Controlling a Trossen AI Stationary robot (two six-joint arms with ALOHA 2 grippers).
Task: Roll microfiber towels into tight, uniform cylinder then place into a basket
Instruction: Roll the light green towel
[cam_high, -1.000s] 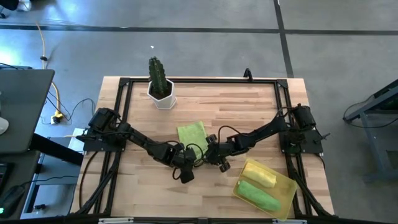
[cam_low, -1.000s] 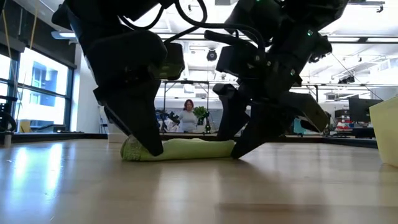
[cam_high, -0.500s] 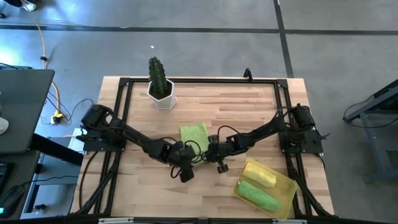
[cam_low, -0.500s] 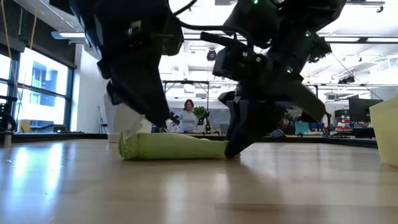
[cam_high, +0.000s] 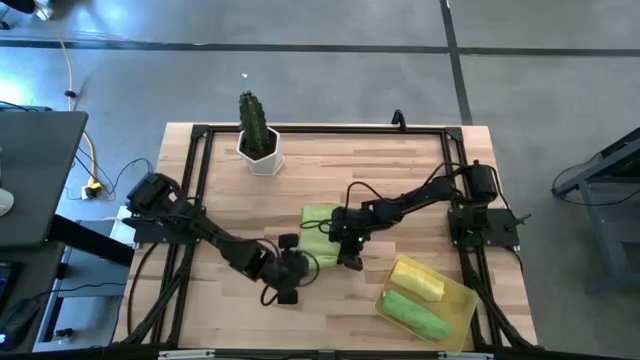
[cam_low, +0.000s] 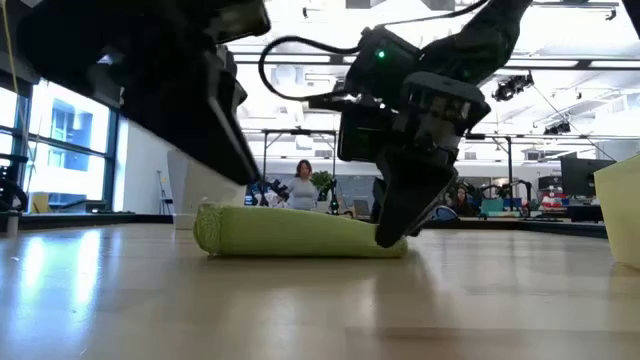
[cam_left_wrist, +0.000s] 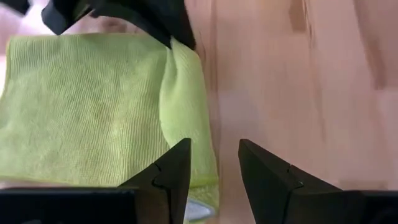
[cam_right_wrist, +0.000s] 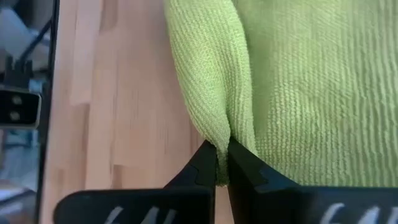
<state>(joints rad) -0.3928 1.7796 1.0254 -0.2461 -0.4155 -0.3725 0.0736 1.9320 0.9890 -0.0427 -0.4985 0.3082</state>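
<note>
Right gripper pinched shut on the rolled edge of the lime green towel at mid-frame of the high view, left gripper parted just below it: best kept low, rolling evenly toward the flat part, tight like the rolls in the basket at lower right.

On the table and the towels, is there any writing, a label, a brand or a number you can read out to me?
None can be read.
Lime green towel: plain, no tag or print in either wrist view.
Yellow basket and the two rolled towels in it: no lettering visible.
White cactus pot: no lettering visible.
Wooden table: bare wood.
</note>
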